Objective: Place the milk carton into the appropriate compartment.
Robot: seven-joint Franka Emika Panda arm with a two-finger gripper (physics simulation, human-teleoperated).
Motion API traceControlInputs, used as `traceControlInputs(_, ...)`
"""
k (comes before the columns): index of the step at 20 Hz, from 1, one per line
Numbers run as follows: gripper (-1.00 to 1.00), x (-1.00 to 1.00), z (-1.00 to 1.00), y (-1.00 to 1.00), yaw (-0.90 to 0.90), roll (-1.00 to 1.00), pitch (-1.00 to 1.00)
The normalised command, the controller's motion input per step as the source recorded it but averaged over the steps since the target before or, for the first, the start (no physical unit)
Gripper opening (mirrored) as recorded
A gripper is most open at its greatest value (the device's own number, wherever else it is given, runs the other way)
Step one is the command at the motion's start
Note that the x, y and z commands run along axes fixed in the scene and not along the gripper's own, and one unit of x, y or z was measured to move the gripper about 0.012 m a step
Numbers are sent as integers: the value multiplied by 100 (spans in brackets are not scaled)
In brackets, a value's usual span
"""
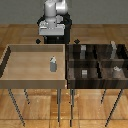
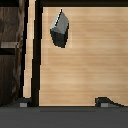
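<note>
The milk carton [image 1: 52, 64] is a small pale grey-white carton with a peaked top. It stands upright on the floor of the light wooden bin [image 1: 10, 75], towards the exterior view's right. It also shows in the wrist view [image 2: 60, 29]. My gripper [image 1: 50, 39] hangs above the far edge of the wooden bin, well above and behind the carton. In the wrist view the gripper [image 2: 64, 103] is open and empty, with its two fingertips [image 2: 105, 101] far apart. Nothing is between them.
A dark bin [image 1: 95, 61] with several compartments stands to the exterior view's right of the wooden bin. Small grey blocks [image 1: 85, 72] sit in some of them. Its dark wall [image 2: 12, 50] shows in the wrist view. Both bins stand on thin legs over a wooden floor.
</note>
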Motion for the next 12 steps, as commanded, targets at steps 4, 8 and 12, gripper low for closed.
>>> traceControlInputs(4, 100, 100, 0, 0, 0, 0, 0)
traceControlInputs(8, 100, 50, 0, 0, -4, 0, 0)
traceControlInputs(12, 100, 0, 0, 0, -63, 0, 0)
